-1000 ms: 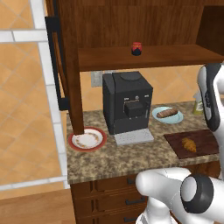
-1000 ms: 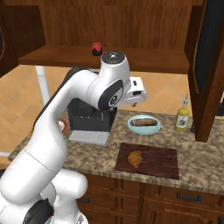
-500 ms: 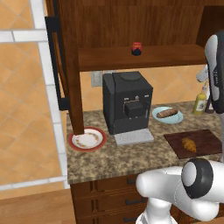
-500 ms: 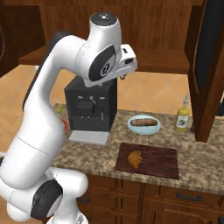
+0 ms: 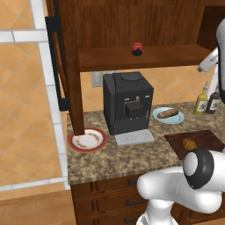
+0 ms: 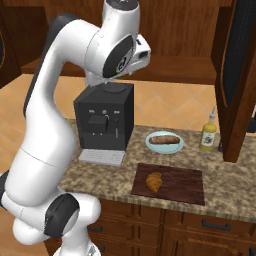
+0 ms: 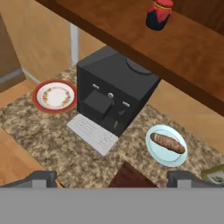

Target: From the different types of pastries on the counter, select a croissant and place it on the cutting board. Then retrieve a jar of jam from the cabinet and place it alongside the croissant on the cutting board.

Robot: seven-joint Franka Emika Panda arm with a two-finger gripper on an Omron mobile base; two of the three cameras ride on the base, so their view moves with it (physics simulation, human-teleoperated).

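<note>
The jar of jam (image 7: 158,13), dark with a red lid, stands on the cabinet shelf (image 7: 192,52); it is also on the shelf in the left base view (image 5: 137,48). My gripper (image 7: 111,180) hangs open and empty high over the counter (image 5: 114,160), below and well short of the jar. The croissant (image 6: 154,182) lies on the left part of the cutting board (image 6: 185,182), and it shows again on the board (image 5: 189,143). A long brown pastry (image 7: 167,143) lies on a light blue plate (image 7: 153,151).
A black coffee machine (image 5: 127,103) stands under the shelf, between a red-rimmed plate (image 5: 87,140) and the blue plate. Sauce bottles (image 5: 201,103) stand at the back right. The open cabinet door (image 6: 240,75) hangs at the right. The other door's black handle (image 5: 55,61) is on the left.
My arm has swung upward, lifting the hand from lower over the counter to shelf height. The gripper stays open. Croissant, jar and plates have not moved.
</note>
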